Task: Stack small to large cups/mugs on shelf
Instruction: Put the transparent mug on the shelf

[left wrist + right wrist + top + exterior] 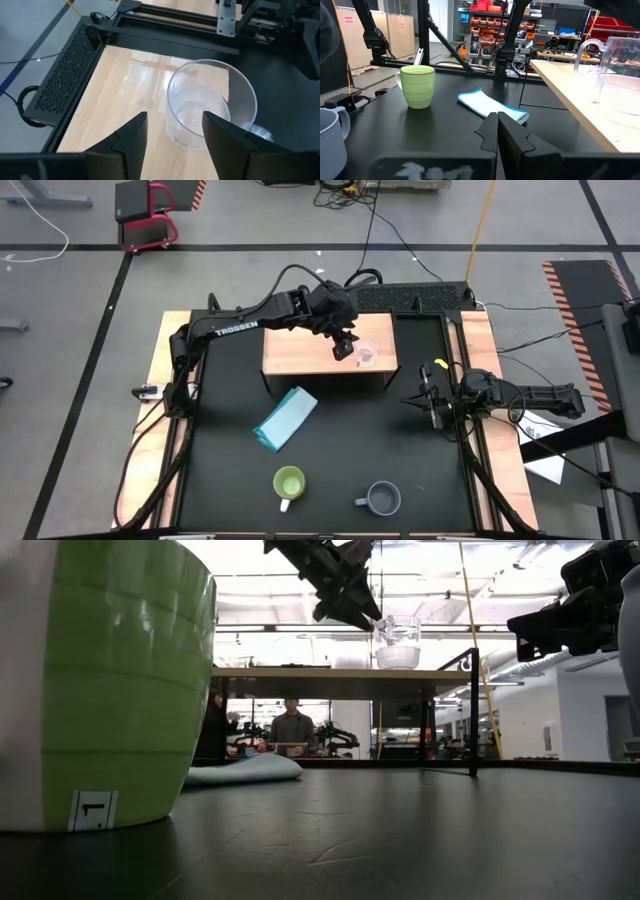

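The small clear glass cup (366, 355) stands upright on its base near the right end of the light-wood shelf (300, 352). My left gripper (175, 117) hovers open just above and beside it, slanting down. Its fingertips are close to the cup's rim (398, 622), and no touch shows. The lime-green mug (289, 483) and the grey-blue mug (382, 499) stand on the black table near its front edge. My right gripper (497, 120) rests shut and level at the table's right side (432, 402), holding nothing.
A folded light blue cloth (286, 418) lies on the table between the shelf and the mugs. A black perforated box (410, 298) sits behind the shelf. Wooden strips (160, 380) border the table's sides. A person (292, 725) sits in the room beyond.
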`<state>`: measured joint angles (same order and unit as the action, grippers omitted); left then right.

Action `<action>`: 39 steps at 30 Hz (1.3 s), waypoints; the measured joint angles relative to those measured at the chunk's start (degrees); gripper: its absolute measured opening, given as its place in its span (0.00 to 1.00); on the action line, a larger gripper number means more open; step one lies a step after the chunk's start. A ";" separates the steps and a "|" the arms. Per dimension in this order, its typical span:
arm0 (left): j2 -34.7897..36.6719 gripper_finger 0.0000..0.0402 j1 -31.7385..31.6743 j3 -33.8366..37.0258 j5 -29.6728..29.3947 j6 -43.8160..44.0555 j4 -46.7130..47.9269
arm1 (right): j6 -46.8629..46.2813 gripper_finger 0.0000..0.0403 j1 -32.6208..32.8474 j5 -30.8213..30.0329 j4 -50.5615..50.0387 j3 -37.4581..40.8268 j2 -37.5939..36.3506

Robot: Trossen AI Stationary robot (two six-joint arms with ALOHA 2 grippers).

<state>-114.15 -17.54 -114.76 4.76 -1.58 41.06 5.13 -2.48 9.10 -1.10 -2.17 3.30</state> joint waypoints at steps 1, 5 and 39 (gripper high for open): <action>-0.17 0.48 0.10 0.00 0.01 -0.63 -0.03 | 0.00 0.00 0.00 -0.01 0.00 0.00 0.00; -0.93 0.48 0.13 0.00 1.81 -3.01 0.49 | 0.00 0.00 0.00 -0.01 0.00 0.00 -0.01; -2.42 0.01 -0.96 0.02 4.25 -10.03 -3.20 | 0.08 0.00 0.00 0.01 0.00 0.02 0.64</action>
<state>-116.57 -18.50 -114.74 9.02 -11.61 37.86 5.21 -2.48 9.10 -1.10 -2.15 3.95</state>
